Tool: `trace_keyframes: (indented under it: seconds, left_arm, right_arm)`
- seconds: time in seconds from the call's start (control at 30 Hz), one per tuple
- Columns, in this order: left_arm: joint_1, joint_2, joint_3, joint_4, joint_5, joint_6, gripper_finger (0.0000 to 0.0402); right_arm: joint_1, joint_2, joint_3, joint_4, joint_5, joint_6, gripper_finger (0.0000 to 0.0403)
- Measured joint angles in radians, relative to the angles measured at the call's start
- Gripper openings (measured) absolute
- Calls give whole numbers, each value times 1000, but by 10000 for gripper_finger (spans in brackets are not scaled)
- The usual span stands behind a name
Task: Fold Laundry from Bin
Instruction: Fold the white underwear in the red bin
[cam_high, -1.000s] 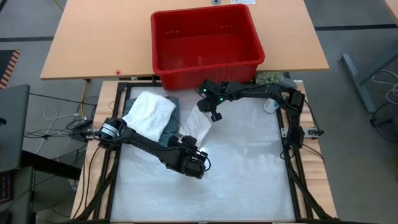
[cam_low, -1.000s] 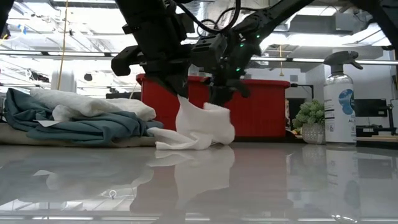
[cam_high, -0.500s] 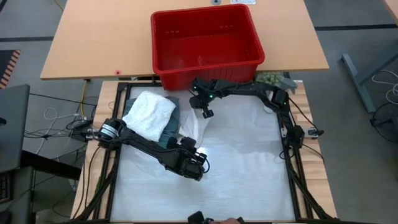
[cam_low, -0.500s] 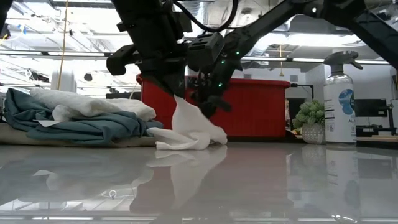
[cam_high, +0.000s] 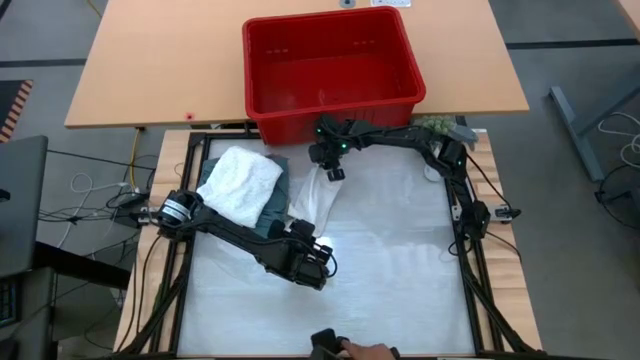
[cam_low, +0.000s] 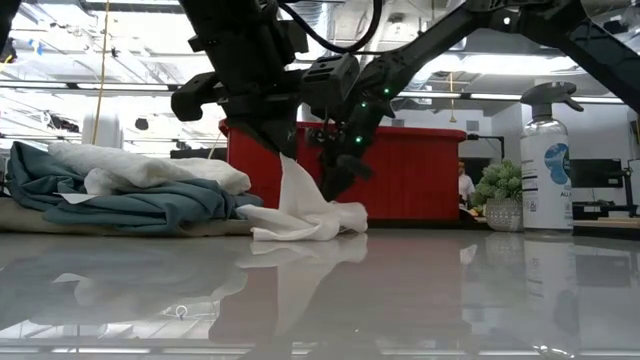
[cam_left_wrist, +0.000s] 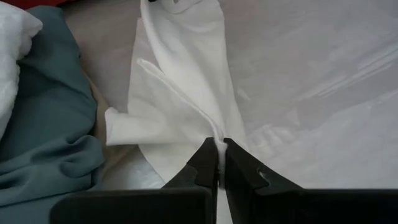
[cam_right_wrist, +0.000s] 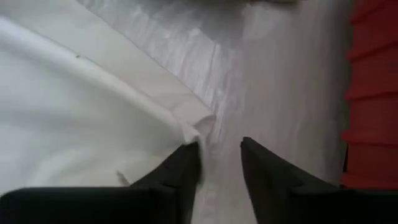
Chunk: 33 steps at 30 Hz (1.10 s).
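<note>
The white garment is lying on the pale counter near its centre, stretched between the two arms. The left gripper is sitting at the cloth's 6 o'clock end, its fingers pinching a raised fold of the white fabric and closed tight on it. The right gripper is hovering at the cloth's 12 o'clock end, just in front of the red bin; its fingers are standing apart, one touching the cloth's corner edge, with nothing clamped between them.

The bin is sitting at 12 o'clock beyond the counter, on a wooden table. At about 10 o'clock on the counter, a white towel-like piece is resting on top of the dark teal-green garment, whose edge is lying just beside the white garment. In the low view, the white garment is hanging from the left gripper's grip and pooling on the counter.
</note>
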Motion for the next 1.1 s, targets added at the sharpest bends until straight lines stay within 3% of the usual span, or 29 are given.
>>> trace_keyframes:
  seconds: [0.37,0.67,1.1]
  left_arm:
    - [0,0,0,0,0,0,2]
    - [2,0,-39,54,5,-8,2]
    - [6,0,-39,53,2,26,2]
  right_arm:
    - [-12,-8,9,-9,-2,13,259]
    - [-33,-25,157,-143,-29,17,265]
    - [-44,-1,153,-171,-107,-6,265]
